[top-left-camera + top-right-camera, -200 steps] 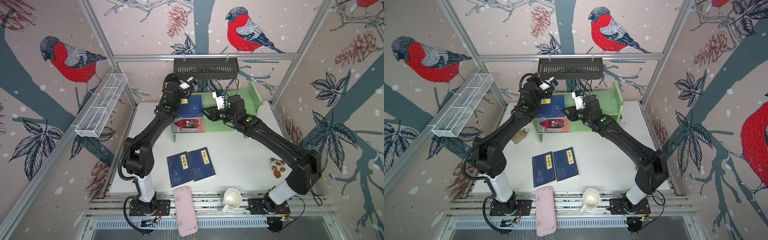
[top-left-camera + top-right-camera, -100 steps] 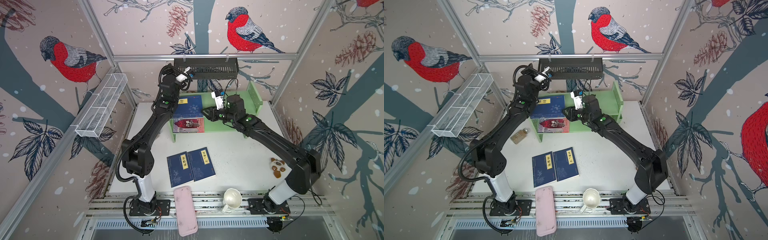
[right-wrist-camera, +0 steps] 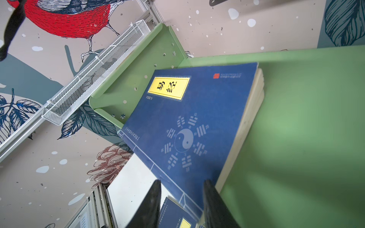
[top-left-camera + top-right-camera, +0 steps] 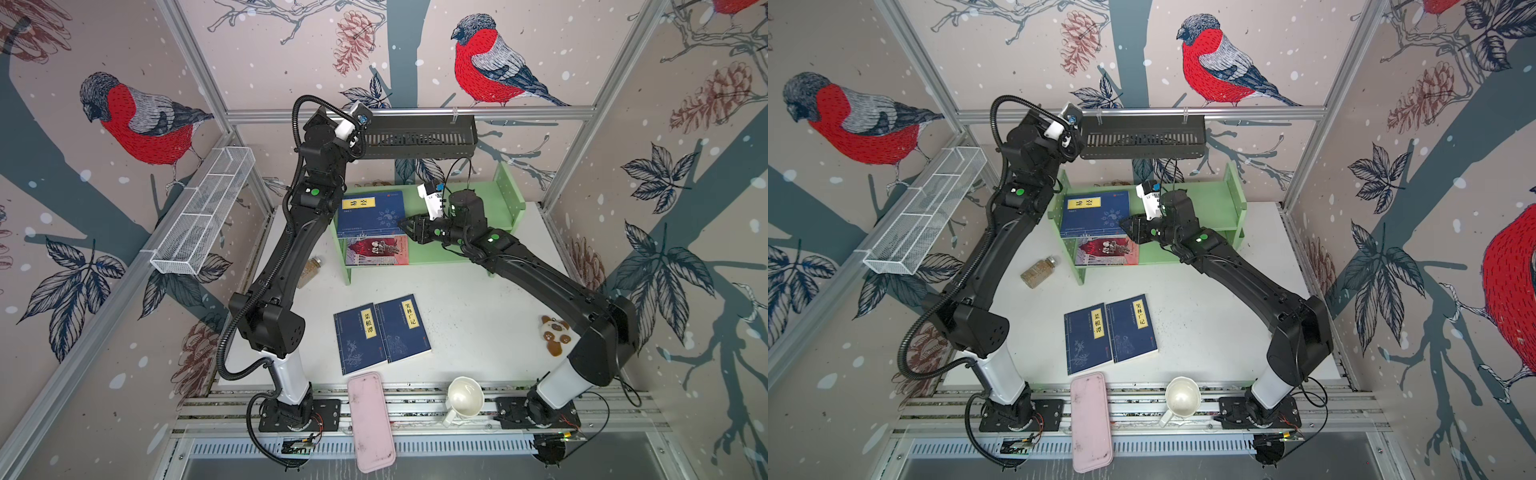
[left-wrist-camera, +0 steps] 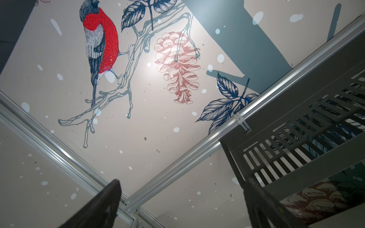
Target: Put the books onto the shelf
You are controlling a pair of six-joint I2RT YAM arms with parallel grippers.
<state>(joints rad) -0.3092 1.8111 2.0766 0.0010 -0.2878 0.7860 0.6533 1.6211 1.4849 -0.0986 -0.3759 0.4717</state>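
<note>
R gripper (image 4: 407, 227) sits at the front-right corner of the navy book (image 4: 370, 214), which lies flat on the shelf's (image 4: 508, 195) top tier, L end. Jaws are part-closed astride that corner; can't tell if they pinch it. Book's front edge overhangs the tier. Its L edge is near the L side panel (image 3: 138, 65), w/ bare green board to its R. Red-and-grey book (image 4: 376, 249) lies on the lower tier beneath. Two navy books (image 4: 359, 340) lie side by side on the table (image 4: 478, 316) in front of the shelf. L gripper (image 5: 182, 180) is spread wide, empty, above the shelf's L end by the black slotted basket (image 4: 415, 137).
</note>
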